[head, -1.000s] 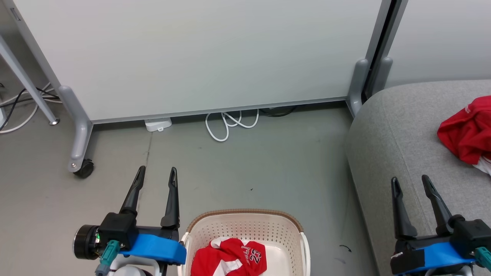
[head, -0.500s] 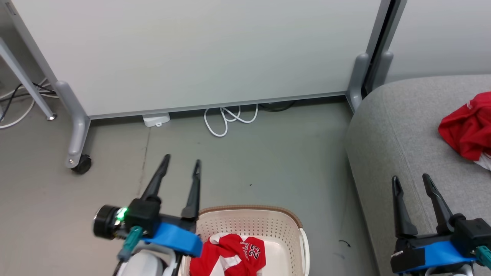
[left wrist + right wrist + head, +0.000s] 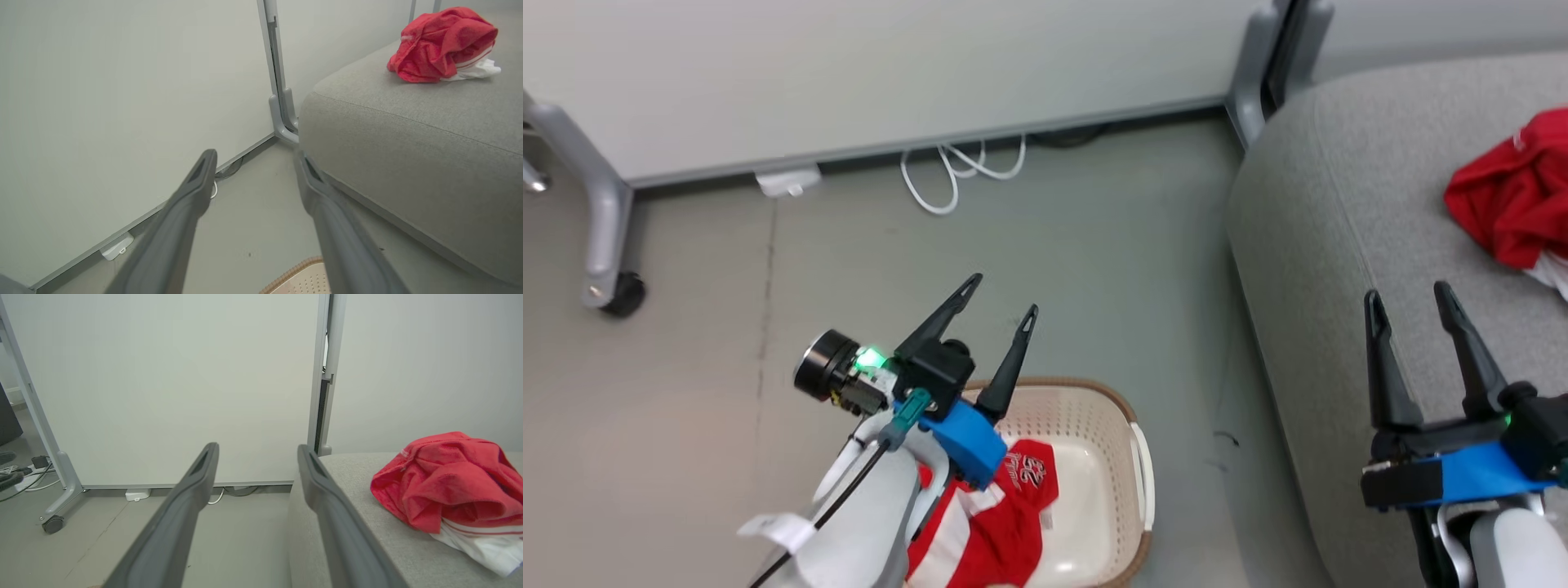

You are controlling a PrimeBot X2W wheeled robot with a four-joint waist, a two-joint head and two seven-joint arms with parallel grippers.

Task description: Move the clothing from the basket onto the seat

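While the left gripper (image 3: 1005, 294) hung with its two long dark fingers spread and empty above the far left rim of the cream-white perforated plastic laundry basket (image 3: 1131, 412), the bright red jersey with white stripes (image 3: 1005, 514) lay crumpled against the basket's left wall, partly hidden under that arm. The right gripper (image 3: 1407, 291) was likewise spread and empty over the near edge of the large grey fabric sofa (image 3: 1339, 204), where a second red garment with white trim (image 3: 1511, 204) sat bunched, well in from the rounded edge.

The step in hand looked like the reach for the jersey. Done well, the fingers would tip down inside the rim, pinch a raised fold rather than the flat cloth, and lift it clear of the brown woven-look rim before swinging across.

A white "23" (image 3: 1033, 467) was readable on the jersey; the smaller lettering beside it was too small to make out.
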